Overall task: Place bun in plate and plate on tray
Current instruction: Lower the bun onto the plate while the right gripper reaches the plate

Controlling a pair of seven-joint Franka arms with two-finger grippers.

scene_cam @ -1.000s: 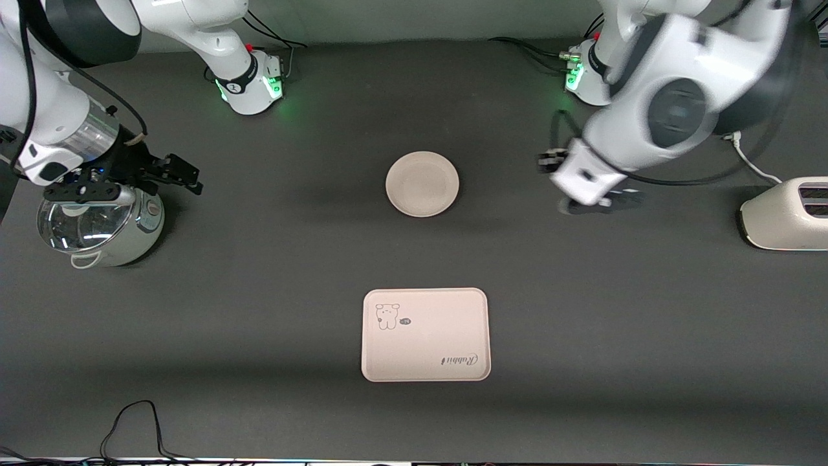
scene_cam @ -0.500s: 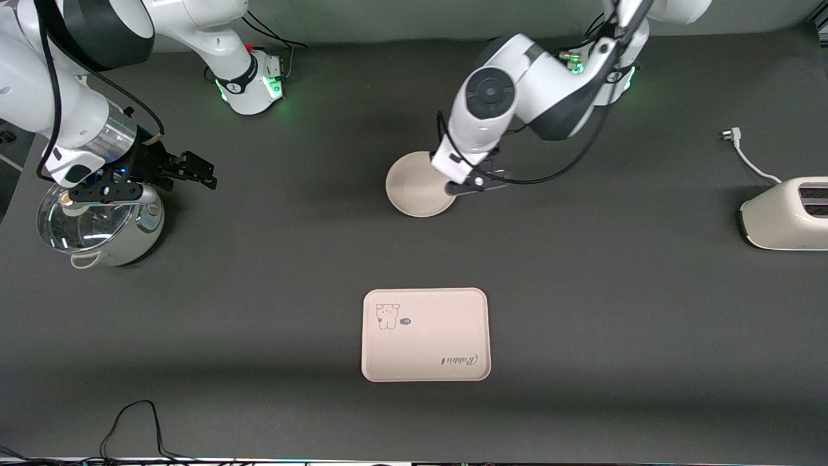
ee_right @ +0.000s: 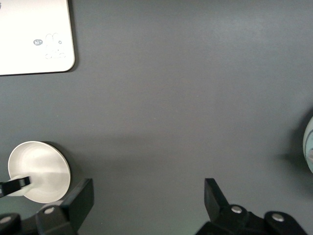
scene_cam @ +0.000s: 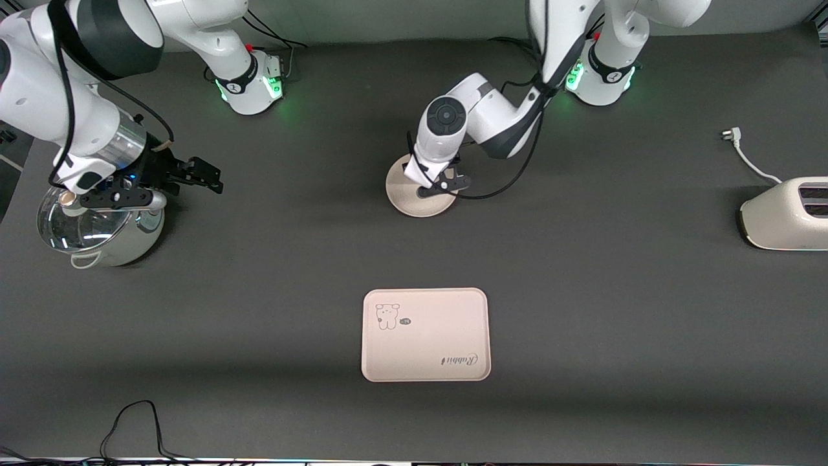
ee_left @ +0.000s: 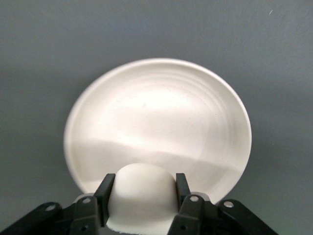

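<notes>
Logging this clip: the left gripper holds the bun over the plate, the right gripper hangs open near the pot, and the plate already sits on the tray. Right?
Not quite. The plate is on the bare table, farther from the front camera than the tray, as the front view shows. The rest holds: the left gripper grips the bun over the plate, and the right gripper hangs open near the pot.

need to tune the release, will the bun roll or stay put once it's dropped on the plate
The bun, clamped in the left gripper over the plate, looks domed and smooth, so it may rock or slide a little on landing. It shows no denting between the fingers, suggesting some firmness. The plate's raised rim should probably keep it in.
</notes>
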